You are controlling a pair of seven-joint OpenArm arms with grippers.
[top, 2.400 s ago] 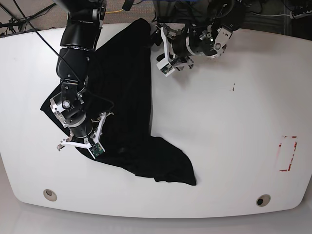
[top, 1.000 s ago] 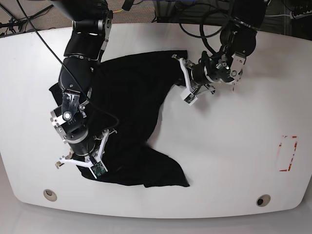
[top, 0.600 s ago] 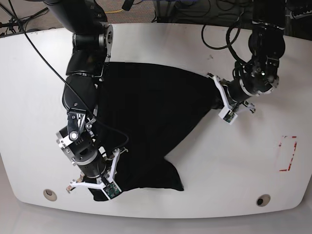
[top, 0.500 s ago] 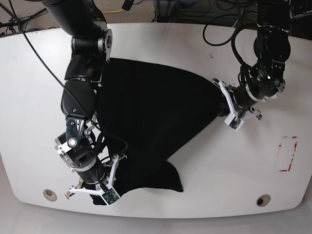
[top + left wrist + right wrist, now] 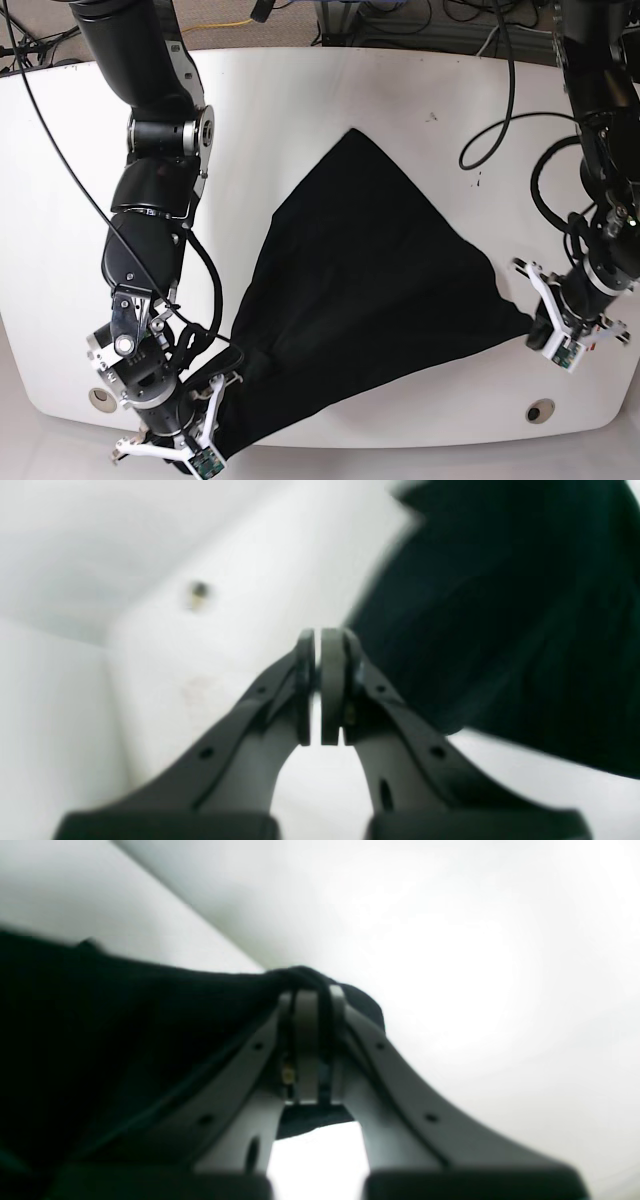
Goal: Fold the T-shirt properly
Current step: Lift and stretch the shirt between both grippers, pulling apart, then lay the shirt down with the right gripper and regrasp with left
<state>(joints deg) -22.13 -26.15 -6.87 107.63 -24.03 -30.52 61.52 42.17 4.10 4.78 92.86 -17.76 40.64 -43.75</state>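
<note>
Step in hand, as I read it: folding the T-shirt (image 5: 365, 290), w/ both arms holding it stretched above the table.

Right gripper (image 5: 312, 1040) is pinching a bunched black edge; cloth wraps over and between the pads in the right wrist view, jaws pressed together on it. In the base view it sits at the shirt's near-left corner, right by the table edge.

Left gripper (image 5: 320, 685): jaws pressed together. In its wrist view no cloth shows between the pads, shirt lies just beside them, to the right. In the base view it touches the shirt's right point, so I take it to grip fabric there.

Shirt is held up over the middle-to-near part of the table, roughly triangular, one point aimed at the far edge, wide side stretched left-to-right between the grippers. Long axis runs roughly between the two grippers. Neck/label not visible.

Next move prob calls for letting go with the left gripper, while the right one keeps hold of the shirt.
</note>
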